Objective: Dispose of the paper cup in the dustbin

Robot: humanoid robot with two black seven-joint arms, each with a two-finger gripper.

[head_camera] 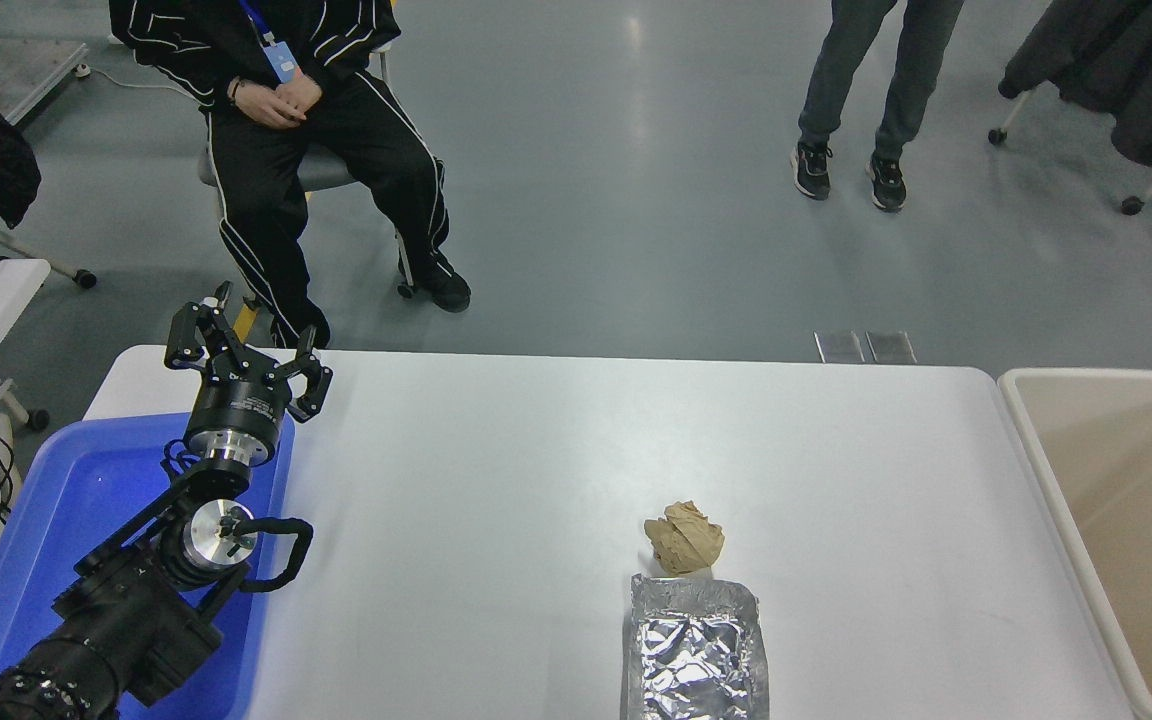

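Note:
The paper cup does not show anywhere in the head view; it is hidden or out of view. The beige dustbin (1116, 520) stands at the table's right end, its rim level with the tabletop, and what shows of its inside holds nothing. My left gripper (248, 335) is open and empty, parked at the far left over the table's back edge. The right arm is out of view but for part of its gripper at the right edge, near the top.
A crumpled brown paper ball (684, 537) lies right of the table's middle, touching the far end of a silver foil tray (696, 650) at the front edge. A blue tub (66, 520) sits under my left arm. One person sits and another stands beyond the table.

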